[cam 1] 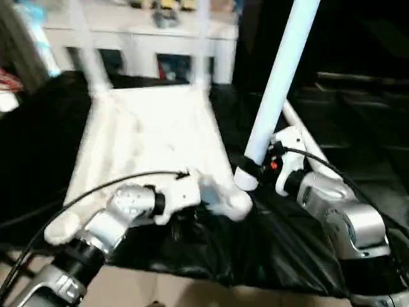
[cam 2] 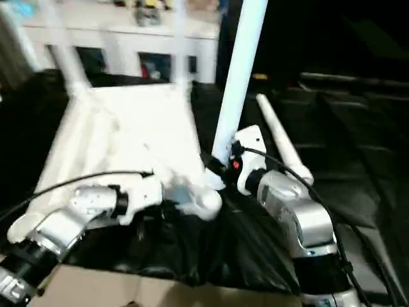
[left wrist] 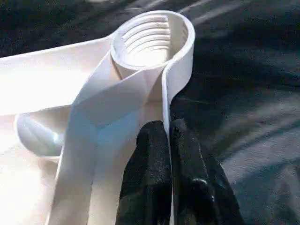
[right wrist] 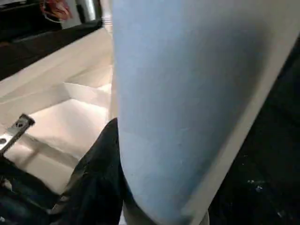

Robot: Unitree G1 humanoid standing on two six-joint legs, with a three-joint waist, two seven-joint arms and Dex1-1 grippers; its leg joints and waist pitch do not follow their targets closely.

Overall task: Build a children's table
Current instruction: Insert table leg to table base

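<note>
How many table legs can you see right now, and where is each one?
4. Two stand in the far corner sockets, one is held upright in the right gripper beside the near socket, one lies on the black cloth at right.

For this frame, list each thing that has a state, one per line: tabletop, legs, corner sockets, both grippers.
Tabletop: upside down on the black cover, ribbed underside up.
Far legs: two, upright in the far corners.
Held leg: near upright, tilted, beside the near socket, not in it.
Spare leg: lying on the cover.
Near socket: empty, threads showing.
Left gripper: shut on the tabletop's rim.
Right gripper: shut on the held leg.
</note>
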